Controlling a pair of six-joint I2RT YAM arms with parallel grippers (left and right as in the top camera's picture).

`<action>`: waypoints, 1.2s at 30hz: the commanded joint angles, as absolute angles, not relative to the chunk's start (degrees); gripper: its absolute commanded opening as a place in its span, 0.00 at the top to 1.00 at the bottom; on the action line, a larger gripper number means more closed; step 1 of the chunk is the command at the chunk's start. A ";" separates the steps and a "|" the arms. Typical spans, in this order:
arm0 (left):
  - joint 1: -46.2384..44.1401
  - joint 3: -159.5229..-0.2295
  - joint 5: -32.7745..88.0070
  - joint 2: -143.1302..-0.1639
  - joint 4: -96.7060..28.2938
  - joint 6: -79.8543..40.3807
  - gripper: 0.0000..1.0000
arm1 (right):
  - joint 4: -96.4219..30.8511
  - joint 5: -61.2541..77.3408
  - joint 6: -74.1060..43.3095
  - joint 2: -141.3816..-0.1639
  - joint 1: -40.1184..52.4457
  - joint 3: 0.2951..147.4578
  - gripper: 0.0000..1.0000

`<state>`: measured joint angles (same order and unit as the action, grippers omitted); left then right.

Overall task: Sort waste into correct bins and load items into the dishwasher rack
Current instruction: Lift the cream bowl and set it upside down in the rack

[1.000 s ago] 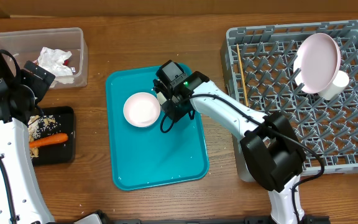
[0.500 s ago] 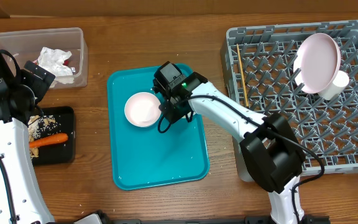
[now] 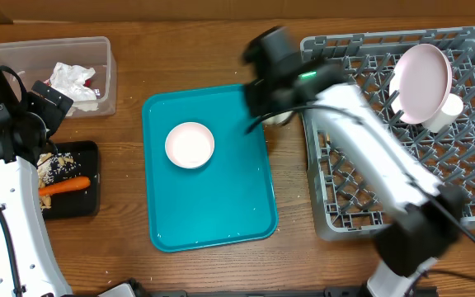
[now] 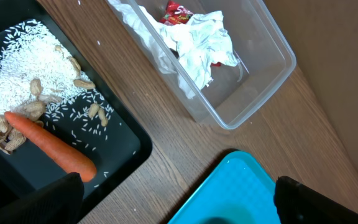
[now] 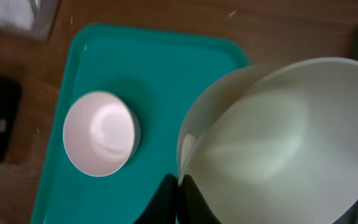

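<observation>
My right gripper point(image 5: 178, 199) is shut on the rim of a white bowl point(image 5: 278, 137), held tilted above the teal tray's point(image 5: 154, 74) right edge. From overhead the right arm point(image 3: 303, 82) is blurred, between the tray and the grey dishwasher rack point(image 3: 369, 165). A pale pink bowl point(image 3: 190, 144) sits on the tray. The rack holds a pink plate point(image 3: 423, 73), a white cup point(image 3: 445, 111) and chopsticks point(image 3: 321, 99). My left gripper point(image 4: 179, 211) hangs open over bare wood between the black tray point(image 4: 129, 149) and the teal tray. The carrot point(image 4: 48, 145) and rice point(image 4: 17, 68) lie in the black tray.
The clear tub point(image 3: 23, 54) at the back left holds crumpled napkins point(image 4: 197, 46) and a red wrapper point(image 4: 178, 11). The rack's near half has only bare pegs. Wood table shows around the trays.
My right gripper has shut on the white bowl's rim, lifted it off the teal tray and swung it right toward the rack. The pink bowl and left arm have stayed put.
</observation>
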<state>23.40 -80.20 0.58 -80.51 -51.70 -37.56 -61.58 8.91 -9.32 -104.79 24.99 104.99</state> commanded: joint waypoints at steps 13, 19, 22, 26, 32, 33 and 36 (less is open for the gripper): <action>23.59 -80.40 -0.23 -80.36 -51.66 -38.15 0.00 | -60.82 65.41 6.35 -99.20 -16.23 95.77 0.96; 23.59 -80.40 -0.23 -80.36 -51.66 -38.15 0.00 | -45.69 70.89 3.79 -99.20 -15.84 82.41 0.96; 23.59 -80.40 -0.23 -80.36 -51.66 -38.15 0.00 | -34.85 70.83 -0.54 -99.35 -15.77 76.60 0.96; 23.59 -80.40 -0.23 -80.36 -51.66 -38.15 0.00 | -27.83 70.70 -2.22 -100.31 -15.77 74.06 0.96; 23.59 -80.40 -0.23 -80.36 -51.66 -38.15 0.00 | -22.46 67.79 -3.14 -105.47 -15.77 73.80 0.96; 23.59 -80.40 -0.23 -80.36 -51.68 -38.15 0.00 | -22.20 66.78 -3.60 -105.89 -15.77 73.80 0.96; 23.59 -80.40 -0.23 -80.36 -51.66 -38.15 0.00 | -22.02 61.73 -6.68 -106.59 -15.94 73.80 0.96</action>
